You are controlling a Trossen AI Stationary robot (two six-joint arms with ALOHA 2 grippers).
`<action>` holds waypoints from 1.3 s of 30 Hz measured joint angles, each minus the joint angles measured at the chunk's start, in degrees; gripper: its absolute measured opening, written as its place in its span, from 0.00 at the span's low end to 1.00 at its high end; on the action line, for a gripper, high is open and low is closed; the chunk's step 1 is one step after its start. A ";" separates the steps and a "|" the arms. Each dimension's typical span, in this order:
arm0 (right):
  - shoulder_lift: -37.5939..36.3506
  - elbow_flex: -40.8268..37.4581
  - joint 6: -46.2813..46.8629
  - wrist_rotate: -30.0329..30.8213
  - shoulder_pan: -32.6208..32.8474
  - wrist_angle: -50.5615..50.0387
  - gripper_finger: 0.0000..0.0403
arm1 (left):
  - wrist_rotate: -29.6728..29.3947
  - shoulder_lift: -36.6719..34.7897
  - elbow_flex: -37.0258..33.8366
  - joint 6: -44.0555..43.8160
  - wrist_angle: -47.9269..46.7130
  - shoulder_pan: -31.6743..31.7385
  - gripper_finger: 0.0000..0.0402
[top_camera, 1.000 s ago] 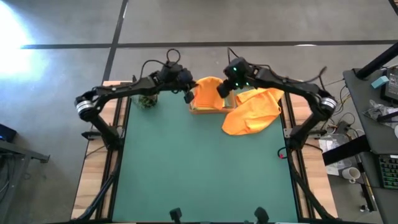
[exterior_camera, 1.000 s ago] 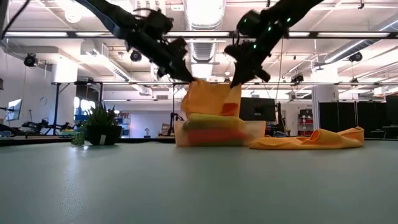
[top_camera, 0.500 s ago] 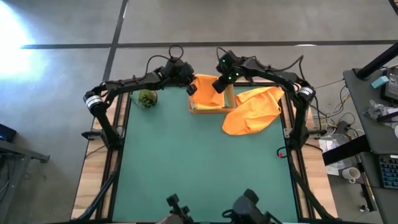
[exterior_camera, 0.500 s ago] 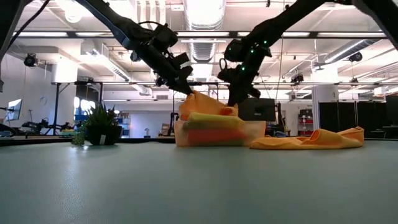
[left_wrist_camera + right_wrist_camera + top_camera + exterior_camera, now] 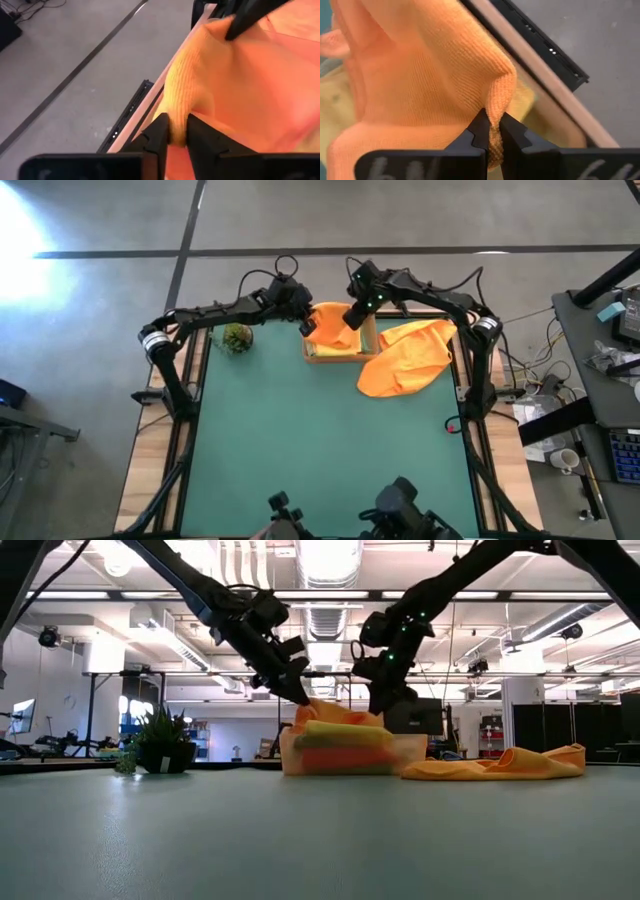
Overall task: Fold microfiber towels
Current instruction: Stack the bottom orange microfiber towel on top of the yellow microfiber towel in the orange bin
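Observation:
An orange microfiber towel (image 5: 333, 323) lies bunched on top of the stack of folded towels in the shallow tray (image 5: 334, 357) at the table's far edge. My left gripper (image 5: 307, 326) is shut on the towel's left end. My right gripper (image 5: 352, 320) is shut on its right end. In the low view the towel (image 5: 335, 714) mounds above the tray (image 5: 340, 758) between the two grippers. A second orange towel (image 5: 405, 358) lies crumpled and spread on the mat just right of the tray. My left gripper pinches a rounded fold at the towel's left end (image 5: 179, 107) between its two fingers, slanting down from the table's left. The cloth beyond the fingers rests slack on the stack in the tray. My right gripper pinches a folded corner at the towel's right end (image 5: 498, 100) between its two fingers, slanting steeply down from the right. Several layers show at the fold. The cloth sags from there onto the stack.
A small potted plant (image 5: 236, 338) stands at the far left of the green mat (image 5: 320, 450). The mat's middle and near part lie open. Wooden strips and black rails border the mat at left and right.
Both grippers have sunk toward the tray, each holding its end of the orange towel. The towel, which hung as an upright sheet between them above the tray, has come down and now mounds slack on the stack.

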 joint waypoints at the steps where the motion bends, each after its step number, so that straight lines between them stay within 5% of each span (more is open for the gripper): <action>1: -0.03 0.09 -0.42 0.01 -0.49 -0.04 0.03 | -0.02 0.01 0.12 0.00 -0.31 0.00 0.14; 14: -0.16 1.04 -10.50 -5.12 -3.62 -0.11 0.03 | -5.28 -3.77 1.61 -0.04 -3.23 0.34 0.40; 39: -0.19 2.39 -12.94 -5.79 -3.80 -6.10 0.03 | -6.92 -6.97 1.38 0.07 -7.55 2.08 0.41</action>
